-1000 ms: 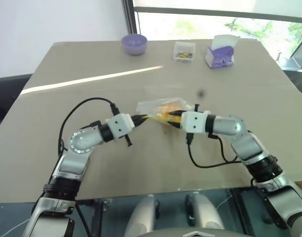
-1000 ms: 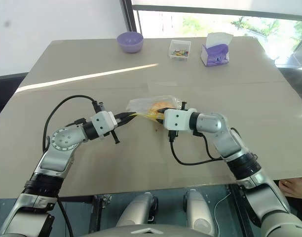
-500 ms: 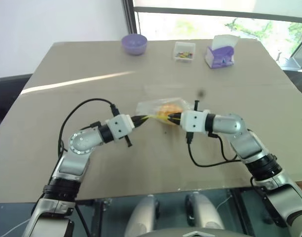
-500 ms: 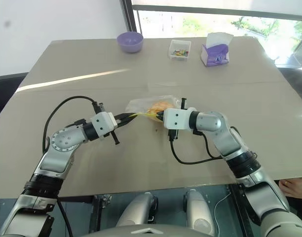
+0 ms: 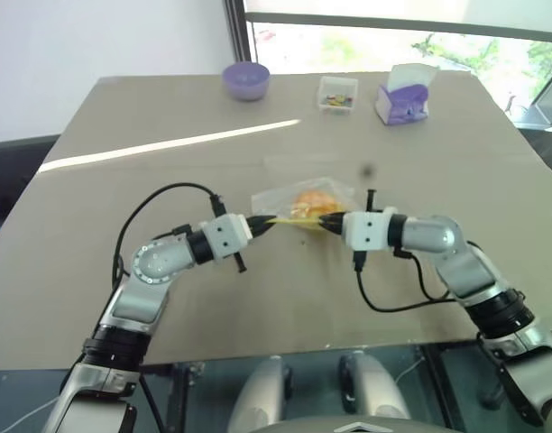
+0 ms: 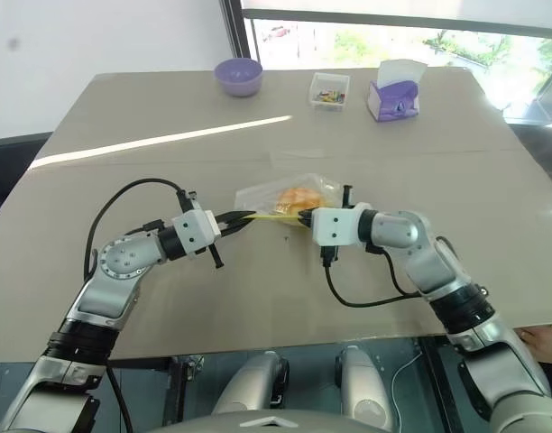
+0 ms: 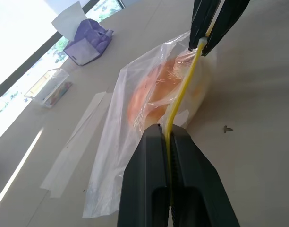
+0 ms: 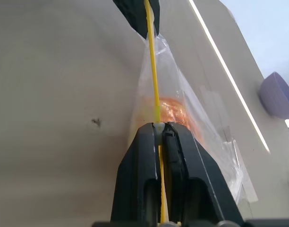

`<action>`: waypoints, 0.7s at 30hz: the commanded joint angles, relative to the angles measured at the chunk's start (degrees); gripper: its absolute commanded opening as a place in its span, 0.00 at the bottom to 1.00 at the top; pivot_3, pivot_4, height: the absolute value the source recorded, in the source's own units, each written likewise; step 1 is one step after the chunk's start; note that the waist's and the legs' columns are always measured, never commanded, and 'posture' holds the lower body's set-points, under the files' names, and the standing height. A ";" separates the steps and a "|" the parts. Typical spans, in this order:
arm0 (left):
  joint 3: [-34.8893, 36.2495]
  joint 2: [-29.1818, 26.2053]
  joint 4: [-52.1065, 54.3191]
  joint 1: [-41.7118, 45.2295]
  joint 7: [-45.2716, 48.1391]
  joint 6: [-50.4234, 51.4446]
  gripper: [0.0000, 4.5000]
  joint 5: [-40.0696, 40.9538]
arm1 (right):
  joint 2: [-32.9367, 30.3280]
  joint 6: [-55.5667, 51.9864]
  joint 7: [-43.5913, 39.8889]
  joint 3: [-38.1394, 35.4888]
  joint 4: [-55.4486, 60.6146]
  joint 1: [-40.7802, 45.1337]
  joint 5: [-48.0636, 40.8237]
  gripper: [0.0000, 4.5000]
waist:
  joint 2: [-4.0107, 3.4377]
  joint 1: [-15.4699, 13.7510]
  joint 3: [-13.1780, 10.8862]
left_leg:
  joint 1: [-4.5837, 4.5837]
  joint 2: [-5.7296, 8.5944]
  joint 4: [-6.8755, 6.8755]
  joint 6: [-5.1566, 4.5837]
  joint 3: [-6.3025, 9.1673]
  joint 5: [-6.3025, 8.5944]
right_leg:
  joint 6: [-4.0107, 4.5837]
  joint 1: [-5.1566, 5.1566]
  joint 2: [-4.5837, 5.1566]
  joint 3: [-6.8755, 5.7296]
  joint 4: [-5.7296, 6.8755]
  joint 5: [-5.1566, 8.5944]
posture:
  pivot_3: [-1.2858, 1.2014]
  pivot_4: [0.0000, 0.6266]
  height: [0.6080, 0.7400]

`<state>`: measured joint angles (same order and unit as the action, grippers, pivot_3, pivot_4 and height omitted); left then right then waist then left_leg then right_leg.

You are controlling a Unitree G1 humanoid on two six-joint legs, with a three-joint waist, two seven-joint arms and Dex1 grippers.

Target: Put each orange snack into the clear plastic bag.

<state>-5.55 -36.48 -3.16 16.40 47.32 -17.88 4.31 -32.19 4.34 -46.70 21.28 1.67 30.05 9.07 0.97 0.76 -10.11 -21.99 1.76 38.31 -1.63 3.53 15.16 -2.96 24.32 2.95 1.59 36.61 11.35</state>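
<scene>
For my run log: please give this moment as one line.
snack: orange snack inside clear plastic bag | left claw: shut on yellow seal strip | right claw: shut on strip

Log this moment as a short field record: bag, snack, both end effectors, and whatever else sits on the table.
bag: clear plastic bag on the table, its yellow seal strip stretched between the two end effectors
snack: orange snack inside the bag
left end effector: shut on the seal strip's one end
right end effector: shut on the strip's slider
far edge: purple bowl, clear tray of candies, purple tissue box
</scene>
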 commanded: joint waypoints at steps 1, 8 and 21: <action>2.88 -1.26 0.67 -0.45 -0.86 -0.49 0.00 0.38 | -3.33 -0.36 1.53 -4.78 -1.96 -1.13 0.88 0.01 | 0.00 0.04 0.00 | 0.00 0.00 0.00 0.00 -0.01 0.00 | 0.00 0.00 0.00 0.00 0.00 0.00 | 0.52 0.24 1.00; 2.89 -1.27 1.14 -0.67 -0.99 -0.27 0.00 0.31 | -4.79 1.12 2.46 -5.23 -3.83 -1.72 1.01 0.01 | 0.00 0.03 0.00 | 0.00 -0.01 0.00 0.00 -0.01 0.00 | 0.00 0.00 0.00 0.01 0.00 0.00 | 0.52 0.24 1.00; 3.32 -1.45 2.35 -1.51 -1.09 0.38 0.00 0.65 | -8.93 2.79 4.02 -7.14 -6.24 -4.36 1.21 0.01 | 0.00 0.02 0.00 | 0.00 -0.01 0.00 0.00 -0.02 0.00 | 0.00 0.00 0.00 0.02 0.00 0.00 | 0.52 0.24 1.00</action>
<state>-5.55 -36.52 -2.73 15.36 47.26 -17.78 4.15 -38.48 8.03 -43.83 18.60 -2.58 26.31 9.27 0.97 0.77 -10.11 -21.99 1.75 38.31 -1.64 3.50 15.16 -2.96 24.32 2.95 1.60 36.61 11.35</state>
